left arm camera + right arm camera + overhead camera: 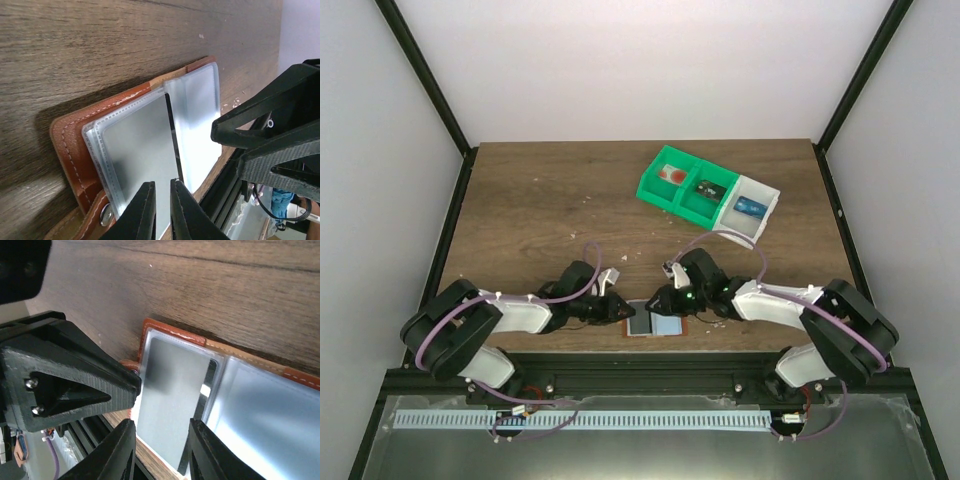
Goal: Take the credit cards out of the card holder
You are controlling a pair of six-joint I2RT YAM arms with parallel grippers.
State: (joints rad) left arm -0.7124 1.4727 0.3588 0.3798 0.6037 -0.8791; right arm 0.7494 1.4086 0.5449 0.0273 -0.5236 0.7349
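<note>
The card holder (665, 327) lies open at the table's near edge, reddish-brown leather (67, 145) around clear sleeves. A grey card (140, 150) sits in its left sleeve (170, 390); the right sleeve (270, 410) looks pale and glossy. My left gripper (161, 187) hangs over that sleeve's near edge by the snap (106, 215). Its fingers are almost together, with only a thin slit between them and nothing visibly pinched. My right gripper (162, 424) is open, its two fingers hovering by the grey card's far right corner. Both grippers (628, 312) (658, 300) meet over the holder.
A green-and-white compartment tray (710, 195) with small items stands at the back right. Pale crumbs dot the wood. A black rail (650, 360) runs right under the holder's near edge. The two grippers' fingers (260, 120) are close together.
</note>
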